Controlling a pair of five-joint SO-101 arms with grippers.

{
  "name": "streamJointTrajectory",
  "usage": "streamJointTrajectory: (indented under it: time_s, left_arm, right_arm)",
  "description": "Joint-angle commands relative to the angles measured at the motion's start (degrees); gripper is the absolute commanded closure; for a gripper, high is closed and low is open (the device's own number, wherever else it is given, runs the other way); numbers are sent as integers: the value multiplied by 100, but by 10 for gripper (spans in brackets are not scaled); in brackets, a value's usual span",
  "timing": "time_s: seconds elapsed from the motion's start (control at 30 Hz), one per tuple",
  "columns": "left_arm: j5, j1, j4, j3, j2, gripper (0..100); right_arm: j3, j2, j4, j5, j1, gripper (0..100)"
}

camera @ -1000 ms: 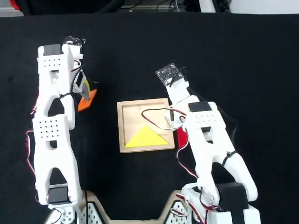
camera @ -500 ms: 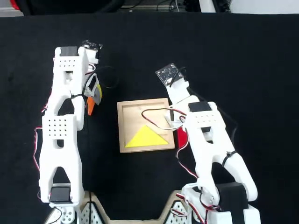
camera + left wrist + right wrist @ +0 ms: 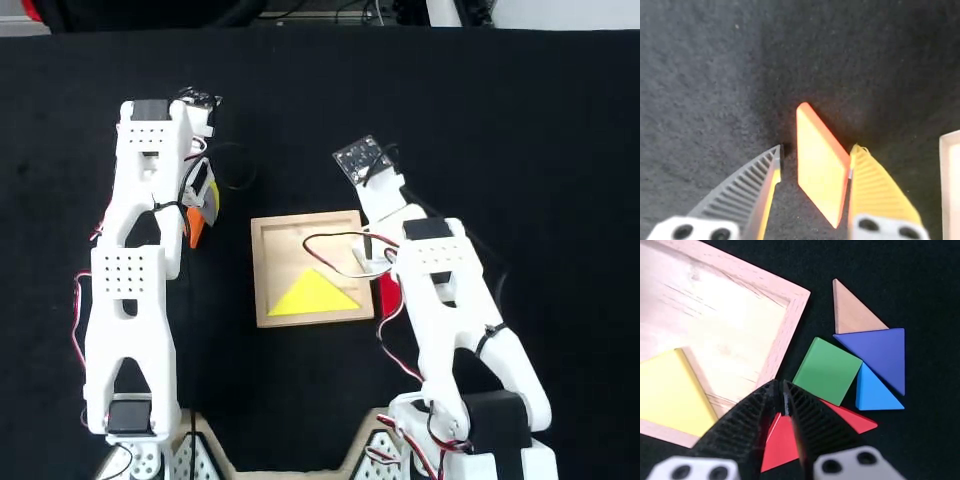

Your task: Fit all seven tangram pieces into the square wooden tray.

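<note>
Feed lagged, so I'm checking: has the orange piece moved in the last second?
Yes. In the high view the orange piece, between the left gripper's open jaws, has shifted closer to the wooden tray, which has stayed put.

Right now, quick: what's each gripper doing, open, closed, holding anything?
Left gripper: jaws part open around the orange piece.
Right gripper: jaws closed, holding nothing.

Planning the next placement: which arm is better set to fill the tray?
Probably left: orange piece already at the left gripper, beside the tray; right gripper is shut, empty, above the red piece.
</note>
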Motion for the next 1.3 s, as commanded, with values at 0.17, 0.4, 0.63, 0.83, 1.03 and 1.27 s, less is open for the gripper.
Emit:
streamJointTrajectory:
  time_s: [0.17, 0.4, 0.63, 0.83, 1.03, 1.27]
  left_arm:
    - [-519, 163, 53, -57, -141, 779]
    - [-1899, 163, 53, -22, 0, 780]
    - [-1996, 171, 62, -13, 9, 827]
    - [-2207, 268, 70, 207, -62, 952]
    - [-2136, 303, 70, 980, -923, 957]
    - [-941, 884, 62, 2958, -4158, 958]
  right_arm:
    - [-22, -224, -114, 62, 79, 987]
    - [-31, -224, -114, 62, 79, 987]
    - [-40, -224, -123, 62, 79, 987]
    - [-13, -224, -264, 62, 79, 987]
    - [-13, -233, -246, 62, 123, 987]
    - [-233, -277, -229, 9, 703, 987]
